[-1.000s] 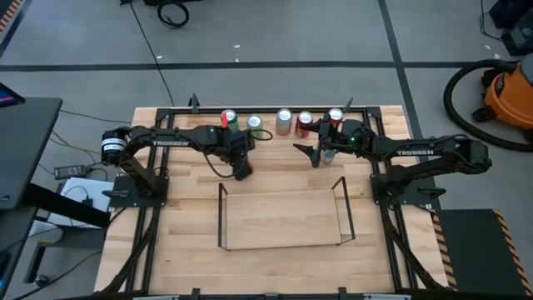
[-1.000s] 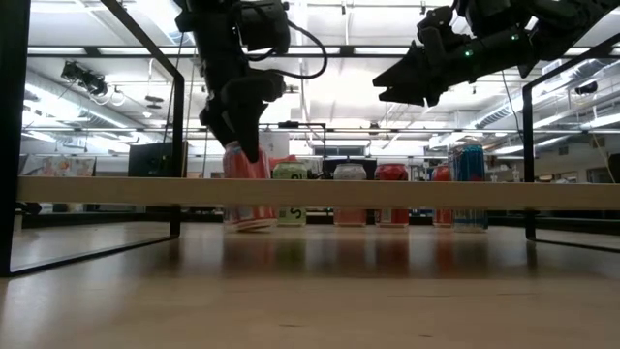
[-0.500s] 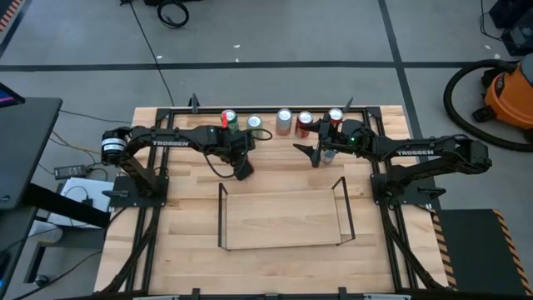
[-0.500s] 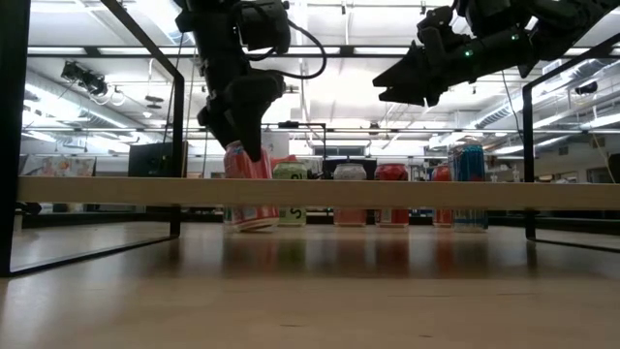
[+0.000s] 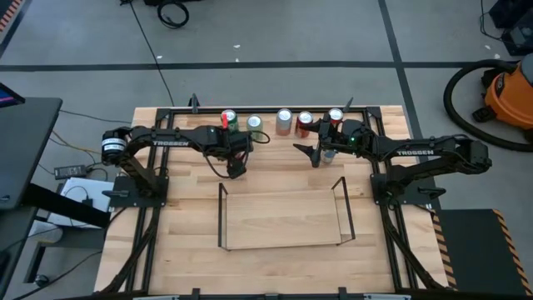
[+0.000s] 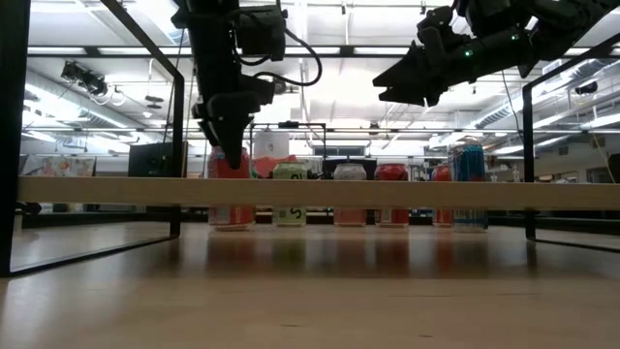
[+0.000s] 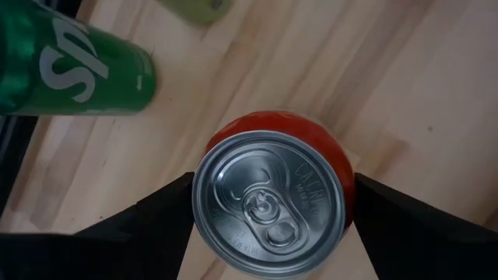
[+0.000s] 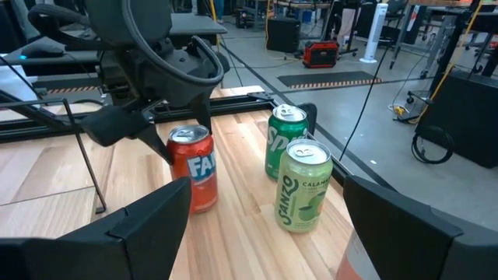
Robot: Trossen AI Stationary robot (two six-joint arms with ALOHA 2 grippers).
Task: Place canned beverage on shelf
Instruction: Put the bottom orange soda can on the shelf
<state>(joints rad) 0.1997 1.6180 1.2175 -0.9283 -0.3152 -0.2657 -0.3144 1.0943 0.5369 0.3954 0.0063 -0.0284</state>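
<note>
A red soda can [image 7: 268,202] stands upright on the table behind the shelf's far left corner; it also shows in the low view [image 6: 230,194] and the right wrist view [image 8: 191,167]. My left gripper [image 5: 236,167] is right above it, shut on it. The shelf [image 5: 283,218], a thin black rod frame with a pale wood floor, lies at the table's middle and holds no cans. My right gripper [image 5: 315,152] hangs open and empty above the table, near the back row of cans. My left gripper pinches the red can's upper side wall [image 7: 346,175], just below the rim, between its two fingers, one on each side. The fingers come from above, pointing down. The can is upright, with its bottom at table level in the low view.
A row of cans stands along the far edge: a dark green one [image 5: 229,119], a light green one [image 5: 254,125], a silver one [image 5: 284,121] and two red ones [image 5: 304,122], with a blue one [image 5: 335,117] in front of the last red one. A larger black frame [image 5: 166,112] borders the tabletop.
My left gripper has moved a little toward the table's left and far edges with the red can. The can, tilted before, now stands upright.
</note>
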